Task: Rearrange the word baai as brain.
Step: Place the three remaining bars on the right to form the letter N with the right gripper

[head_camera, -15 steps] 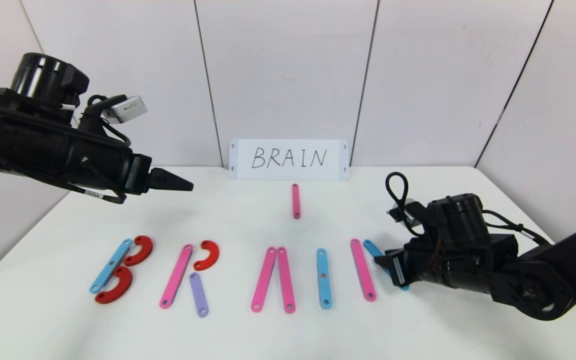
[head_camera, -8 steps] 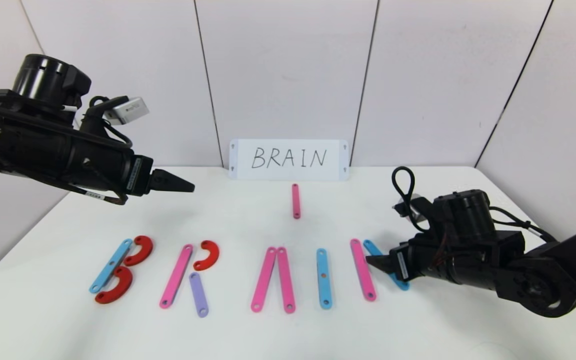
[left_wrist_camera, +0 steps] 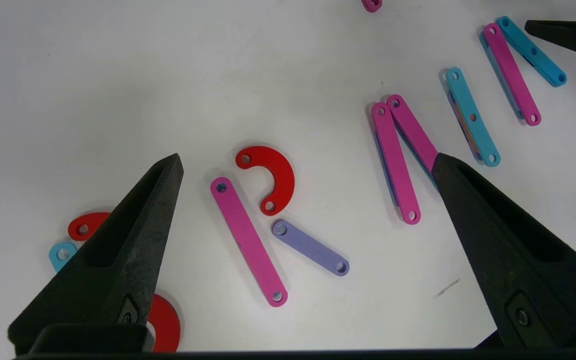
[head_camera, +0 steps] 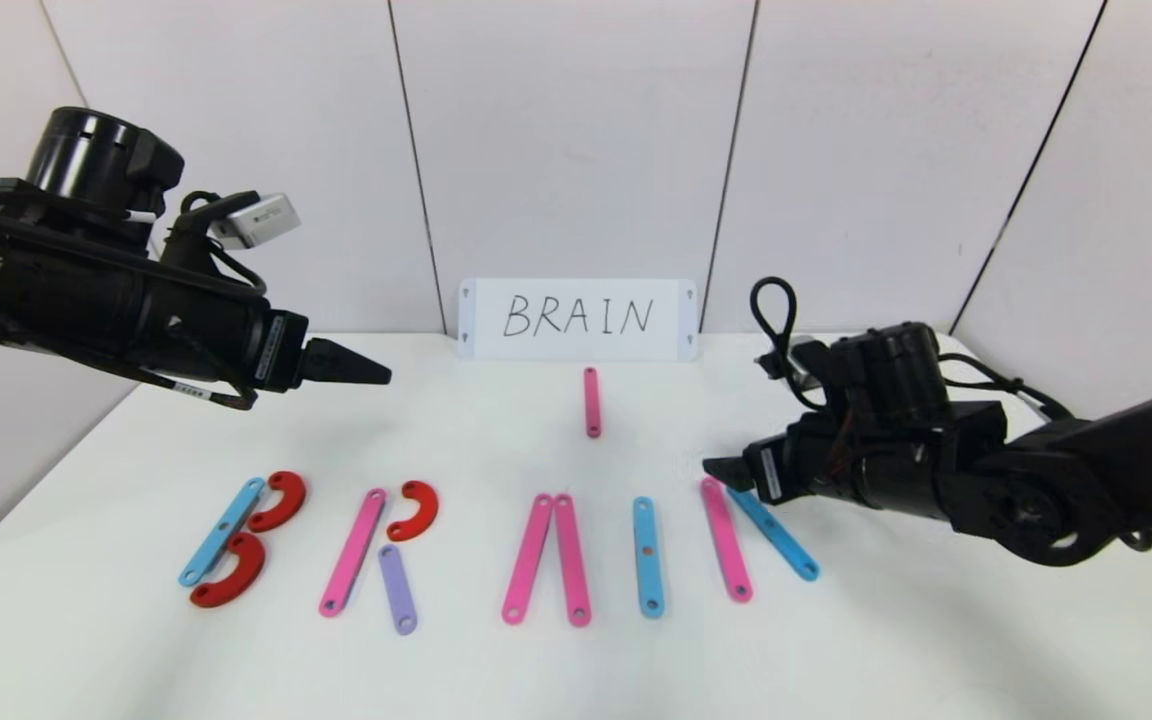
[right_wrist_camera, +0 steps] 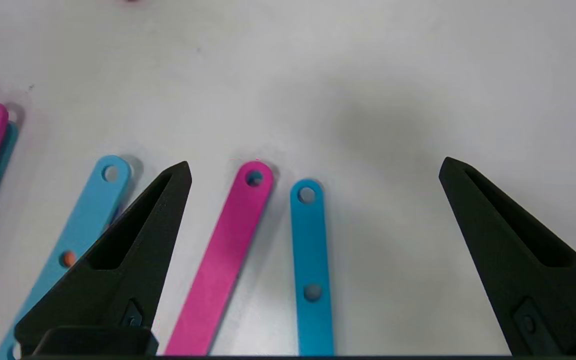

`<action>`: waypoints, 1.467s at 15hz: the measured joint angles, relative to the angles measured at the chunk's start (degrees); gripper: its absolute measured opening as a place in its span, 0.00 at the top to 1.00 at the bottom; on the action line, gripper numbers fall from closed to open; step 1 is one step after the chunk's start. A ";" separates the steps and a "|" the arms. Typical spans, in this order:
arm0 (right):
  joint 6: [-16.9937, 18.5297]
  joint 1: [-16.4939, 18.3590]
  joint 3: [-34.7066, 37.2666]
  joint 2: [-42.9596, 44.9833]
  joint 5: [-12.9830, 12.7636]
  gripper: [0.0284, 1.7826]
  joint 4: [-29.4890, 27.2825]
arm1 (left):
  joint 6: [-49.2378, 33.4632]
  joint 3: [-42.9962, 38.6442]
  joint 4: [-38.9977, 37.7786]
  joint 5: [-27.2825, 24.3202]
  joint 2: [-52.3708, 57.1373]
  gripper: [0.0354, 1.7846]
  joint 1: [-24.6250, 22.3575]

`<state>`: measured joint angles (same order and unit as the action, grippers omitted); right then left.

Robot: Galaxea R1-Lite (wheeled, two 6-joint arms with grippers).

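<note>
the word [head_camera: 496,550] lies in a row along the near part of the desk [head_camera: 576,670], running from the left side toward the right: b, r, a pink pair for a, a blue i, and at the right end an unfinished n made of a pink bar [head_camera: 726,538] and a slanted blue bar [head_camera: 774,535] just beside it. a spare pink bar [head_camera: 591,401] lies well apart, near the far edge below the white card [head_camera: 577,319]. the right gripper [head_camera: 721,468] hovers above the top ends of the n's two bars, fingers spread wide and holding nothing, as the right wrist view shows [right_wrist_camera: 313,170]. the left gripper [head_camera: 376,376] hangs raised over the left half of the desk, also spread wide and empty [left_wrist_camera: 308,165]. the n seems to lack its second upright, so the likely step is to fetch the spare bar. to do it well, lift clear before travelling so the fingers do not brush the set bars, straddle the spare across its narrow width near the middle, come down flat to the desk, and close gently; thin plastic can slip or tilt.
</note>
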<state>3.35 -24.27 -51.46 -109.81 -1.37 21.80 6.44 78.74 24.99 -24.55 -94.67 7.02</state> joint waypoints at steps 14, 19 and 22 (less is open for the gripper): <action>4.04 -7.97 -38.84 -21.72 -7.62 0.03 -13.48 | -0.05 0.11 -0.11 0.00 0.18 0.03 0.00; 3.86 -8.86 -49.48 -28.44 -8.03 0.03 -18.03 | -0.05 0.11 -0.09 0.00 0.21 0.03 -0.05; 3.50 -9.16 -53.03 -31.48 -8.25 0.03 -18.38 | -0.05 0.11 -0.09 0.00 0.21 0.03 0.00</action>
<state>6.85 -33.43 -104.49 -141.29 -9.62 3.41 6.39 78.85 24.91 -24.55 -94.46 7.02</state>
